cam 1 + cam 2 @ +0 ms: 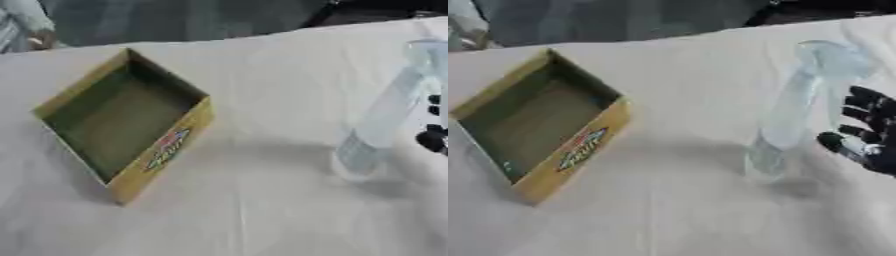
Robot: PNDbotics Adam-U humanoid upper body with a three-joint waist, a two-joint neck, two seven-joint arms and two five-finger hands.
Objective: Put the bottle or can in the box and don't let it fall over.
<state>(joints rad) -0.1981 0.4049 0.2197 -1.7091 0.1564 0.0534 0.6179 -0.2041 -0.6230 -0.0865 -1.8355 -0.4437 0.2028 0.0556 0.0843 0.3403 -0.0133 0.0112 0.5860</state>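
Right eye view, bottle (785, 115) beside right hand (868, 135)

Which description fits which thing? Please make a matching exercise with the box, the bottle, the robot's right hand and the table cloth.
Things:
1. box
2. bottle
3. right hand
4. table cloth

Descriptions:
a. black, at the right edge, beside the bottle
b. yellow outside, open on top, nothing inside
c. white, covers the table
d. clear, upright, its base on the cloth

Pairs: 1-b, 2-d, 3-a, 4-c
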